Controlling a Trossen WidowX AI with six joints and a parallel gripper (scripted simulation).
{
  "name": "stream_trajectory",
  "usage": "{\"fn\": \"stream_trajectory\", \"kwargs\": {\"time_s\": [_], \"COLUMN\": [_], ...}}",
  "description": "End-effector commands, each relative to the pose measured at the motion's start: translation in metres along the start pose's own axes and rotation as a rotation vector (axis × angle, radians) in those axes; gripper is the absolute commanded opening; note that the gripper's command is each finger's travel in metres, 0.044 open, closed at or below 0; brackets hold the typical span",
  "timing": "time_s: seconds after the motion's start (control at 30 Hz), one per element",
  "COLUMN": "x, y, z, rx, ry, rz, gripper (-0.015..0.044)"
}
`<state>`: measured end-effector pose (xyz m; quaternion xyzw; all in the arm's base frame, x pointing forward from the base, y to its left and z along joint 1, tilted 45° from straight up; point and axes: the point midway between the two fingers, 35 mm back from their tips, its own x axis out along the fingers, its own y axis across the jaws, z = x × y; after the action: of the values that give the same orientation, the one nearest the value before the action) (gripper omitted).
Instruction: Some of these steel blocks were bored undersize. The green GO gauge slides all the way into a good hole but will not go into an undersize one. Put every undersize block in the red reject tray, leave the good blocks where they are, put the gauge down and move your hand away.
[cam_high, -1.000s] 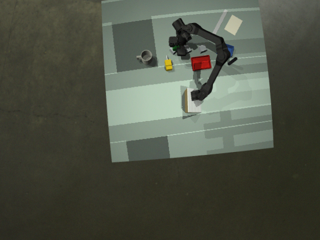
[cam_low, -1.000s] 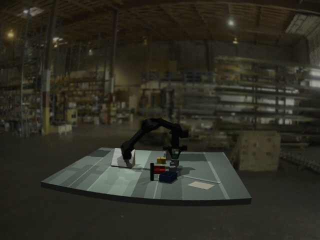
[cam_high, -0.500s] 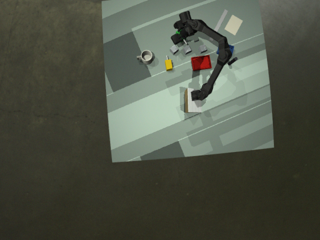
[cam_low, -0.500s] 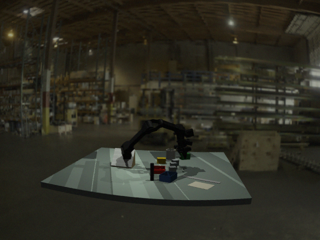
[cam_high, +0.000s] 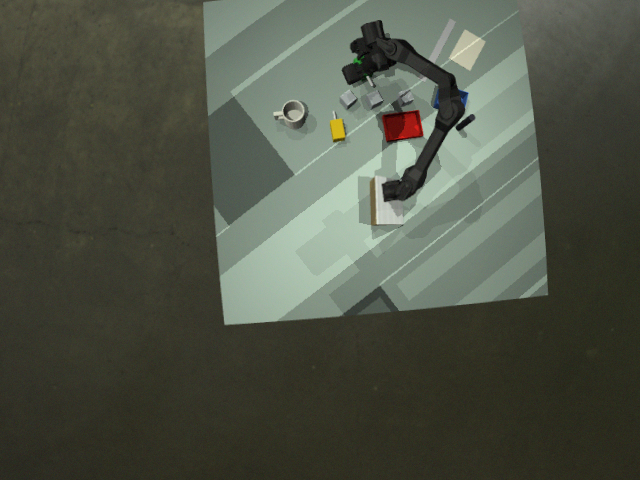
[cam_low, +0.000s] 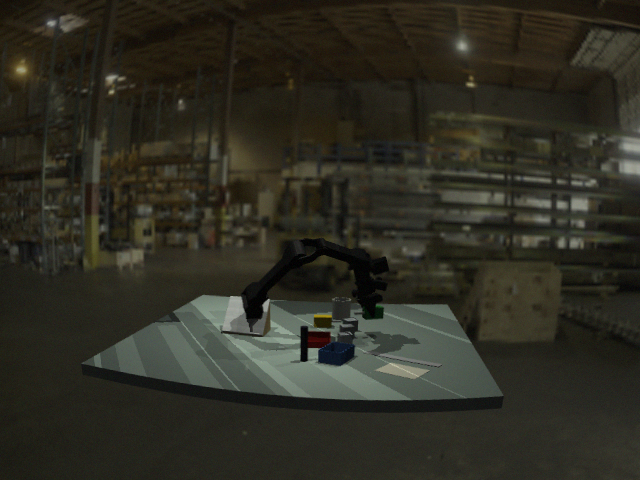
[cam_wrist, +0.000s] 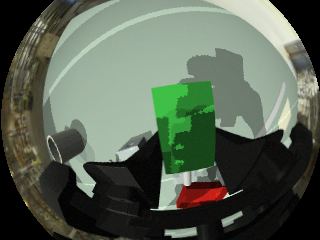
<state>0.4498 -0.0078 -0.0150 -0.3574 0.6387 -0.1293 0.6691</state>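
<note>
My gripper (cam_high: 358, 61) (cam_low: 369, 311) (cam_wrist: 182, 130) is shut on the green GO gauge (cam_low: 376, 312) (cam_wrist: 184, 117) and holds it above the table, on the far side of the block row in the top view. The gauge's steel pin (cam_high: 370, 81) (cam_wrist: 187, 178) points towards the blocks and is outside them. Three grey steel blocks stand in a row: a left block (cam_high: 348, 99), a middle block (cam_high: 374, 99) and a right block (cam_high: 406, 97). Their bore sizes cannot be told. The red reject tray (cam_high: 403, 126) (cam_low: 318, 339) (cam_wrist: 202, 196) stands near them, with no block visible inside.
A yellow gauge-like piece (cam_high: 337, 130) (cam_low: 322, 320) lies left of the red tray. A mug (cam_high: 293, 114) (cam_wrist: 69, 145) stands farther left. A blue tray (cam_low: 336, 356), a black cylinder (cam_high: 465, 122) (cam_low: 303, 343), a flat strip (cam_high: 442, 41) and a beige sheet (cam_high: 467, 50) are on the right.
</note>
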Motion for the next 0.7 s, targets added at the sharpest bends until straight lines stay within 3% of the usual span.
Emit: {"fn": "stream_trajectory", "kwargs": {"time_s": [0.0,0.67], "x": [0.006,0.041], "y": [0.000,-0.003], "z": [-0.003,-0.006], "rx": [0.000,0.000], "ry": [0.000,0.000], "rz": [-0.006,-0.008], "gripper": [0.0000,0.0000]}}
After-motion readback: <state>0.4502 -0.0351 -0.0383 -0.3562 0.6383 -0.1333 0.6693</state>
